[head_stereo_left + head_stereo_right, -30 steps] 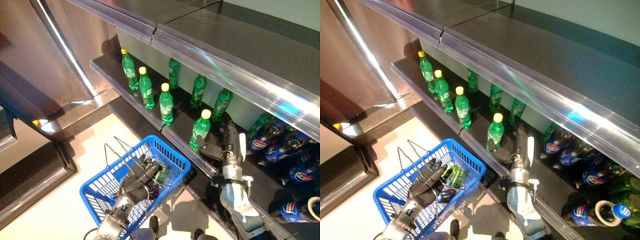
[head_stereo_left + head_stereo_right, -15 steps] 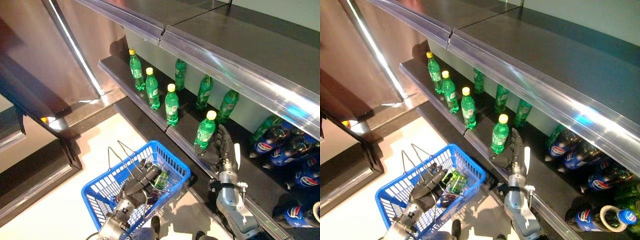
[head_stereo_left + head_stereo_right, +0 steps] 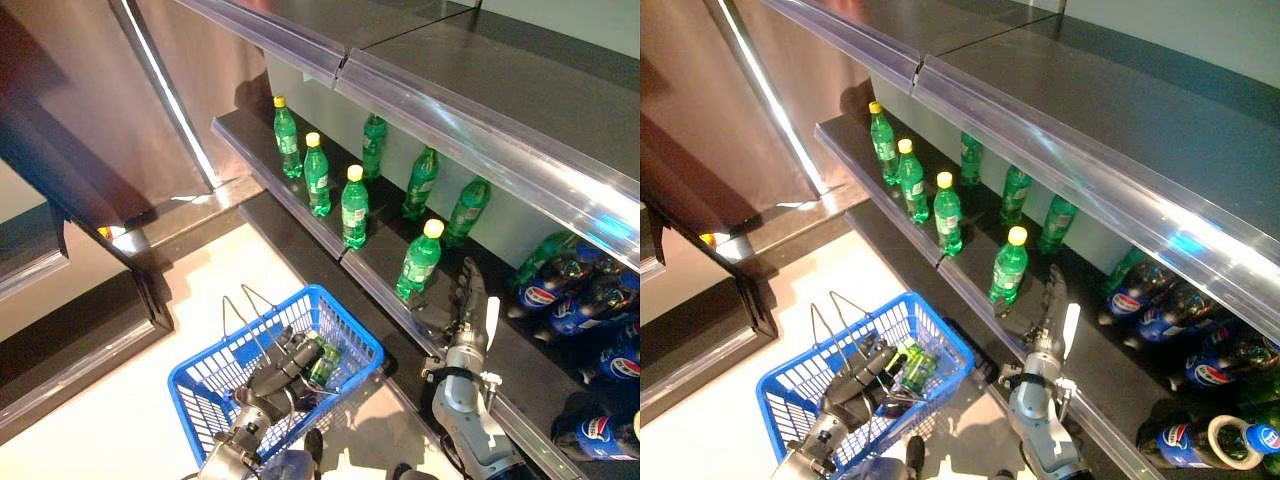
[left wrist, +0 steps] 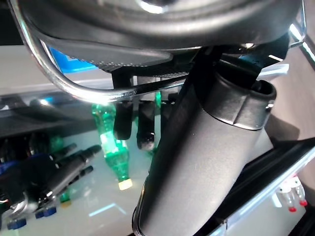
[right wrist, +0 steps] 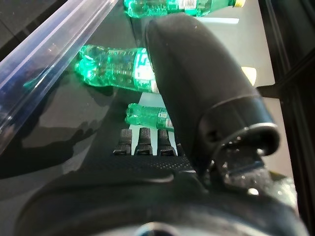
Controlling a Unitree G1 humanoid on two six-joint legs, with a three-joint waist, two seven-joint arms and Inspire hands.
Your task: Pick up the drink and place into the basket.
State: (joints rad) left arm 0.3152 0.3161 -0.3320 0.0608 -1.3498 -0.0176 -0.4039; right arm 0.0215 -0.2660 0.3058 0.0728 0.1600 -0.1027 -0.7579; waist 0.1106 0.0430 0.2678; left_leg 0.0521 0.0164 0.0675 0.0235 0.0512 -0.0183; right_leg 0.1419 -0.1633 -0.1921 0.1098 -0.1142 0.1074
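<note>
Green drink bottles with yellow caps stand on the dark shelf (image 3: 390, 270). The nearest one (image 3: 418, 265) is at the shelf's front edge. My right hand (image 3: 466, 310) lies on the shelf just right of it, open, fingers (image 5: 140, 140) straight and apart from the bottle. More green bottles (image 5: 118, 66) show past those fingers in the right wrist view. My left hand (image 3: 275, 375) holds the blue basket (image 3: 240, 333) above the floor, its fingers (image 4: 123, 123) curled round the metal handle (image 4: 74, 88). A green bottle (image 3: 322, 365) lies in the basket.
A row of green bottles (image 3: 317, 175) runs along the shelf to the left, with more behind. Dark cola bottles (image 3: 560, 290) fill the shelf's right end. An upper shelf with a clear front strip (image 3: 450, 110) overhangs the bottles. A dark cabinet (image 3: 80, 150) stands on the left.
The whole picture has shifted right, so the camera moved. My right hand stays open beside the nearest bottle. The left hand keeps hold of the basket handle.
</note>
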